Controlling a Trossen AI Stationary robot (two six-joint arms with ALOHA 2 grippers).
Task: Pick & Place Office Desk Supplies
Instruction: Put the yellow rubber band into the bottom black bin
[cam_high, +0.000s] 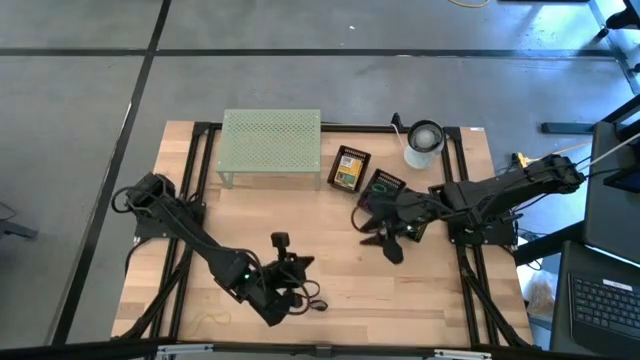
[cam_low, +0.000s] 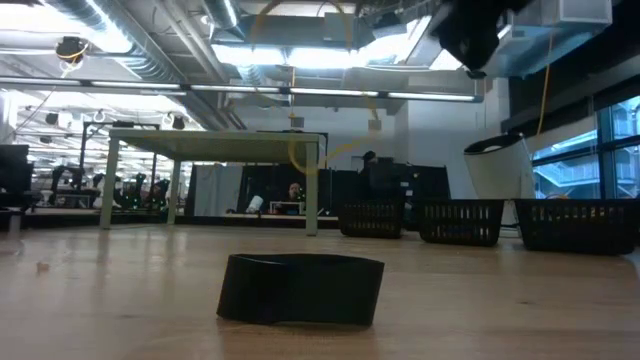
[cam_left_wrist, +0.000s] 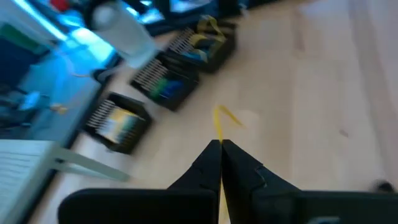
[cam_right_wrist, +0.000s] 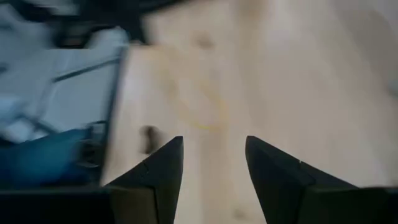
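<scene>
Leftmost, the left gripper (cam_left_wrist: 220, 147) has its jaws pressed together on a thin yellow rubber band (cam_left_wrist: 219, 127), above the pale wooden surface (cam_high: 330, 250). Farther right, the right gripper (cam_right_wrist: 212, 149) holds empty jaws apart; another tan band (cam_right_wrist: 208, 112) lies ahead of them.

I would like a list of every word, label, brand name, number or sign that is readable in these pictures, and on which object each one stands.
No text can be read in any view.
Yellow-green crayon box with a dark border: its printed front is too small to read.
Second dark crayon box: print too small.
Boxes in the left wrist view: blurred.
White cup-like cylinder: no visible label.
</scene>
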